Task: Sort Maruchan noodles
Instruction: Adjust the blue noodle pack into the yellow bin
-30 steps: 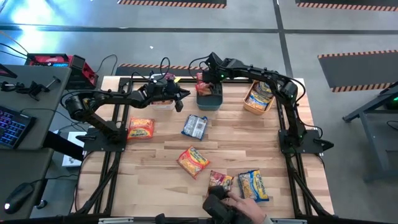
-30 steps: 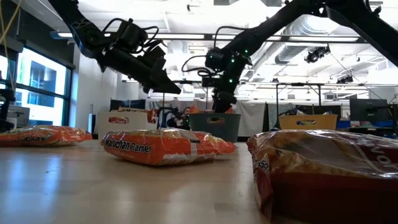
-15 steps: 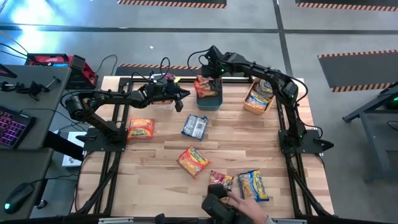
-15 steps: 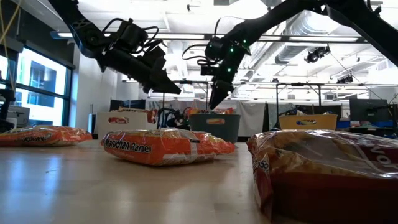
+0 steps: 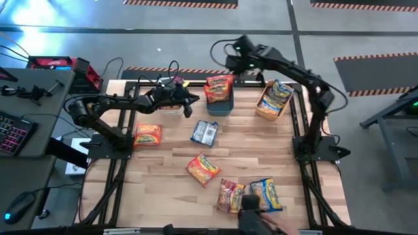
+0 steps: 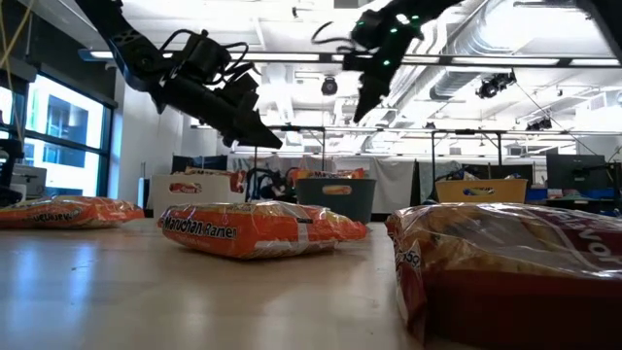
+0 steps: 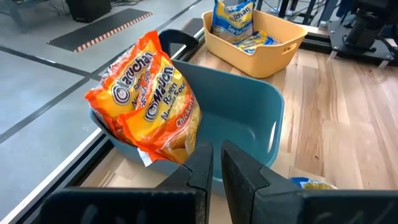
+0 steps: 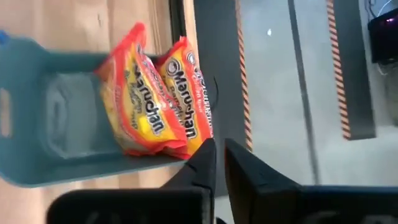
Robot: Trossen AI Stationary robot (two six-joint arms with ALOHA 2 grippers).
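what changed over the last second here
The right end effector rose from the teal bin and pulled back past the table's far edge, now shut and empty; the orange noodle packets it hung over sit in the bin. At the near edge, the person's hand drew back from the packets there. The left end effector, also shut, and the loose packets stayed put.

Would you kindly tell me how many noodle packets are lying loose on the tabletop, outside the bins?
5: an orange packet at the left, a blue packet mid-table, another orange one nearer, and two at the near edge.
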